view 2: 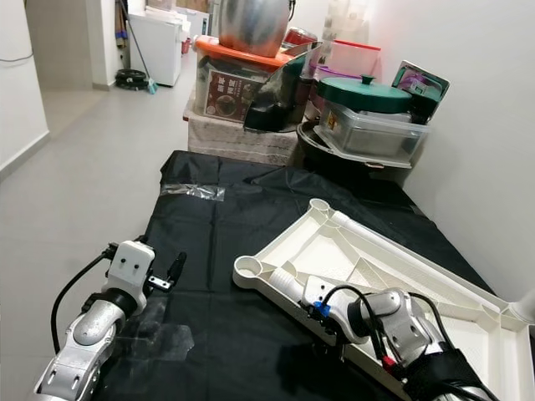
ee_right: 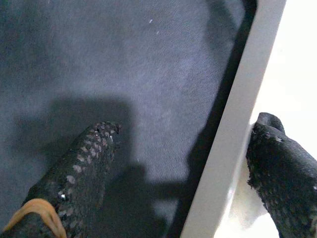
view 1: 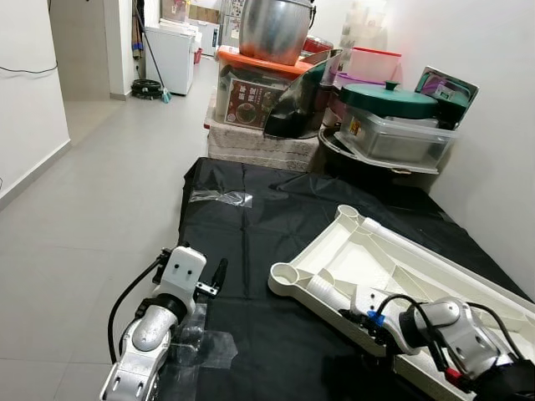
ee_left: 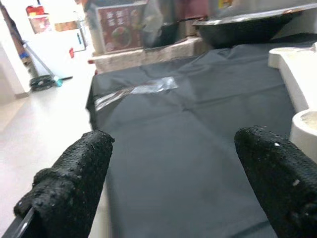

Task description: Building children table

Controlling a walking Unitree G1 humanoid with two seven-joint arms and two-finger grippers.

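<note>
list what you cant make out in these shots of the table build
- White table top: its far right end is cut off by the edge of the left eye view.
- Right gripper: in the head views the right wrist hides the fingers; the right wrist view shows them open, straddling the table top's rim.
- Red box label: too small to read.

The cream plastic tabletop (view 1: 393,259) lies upside down on the black sheet (view 1: 251,242), round leg sockets facing up.
</note>
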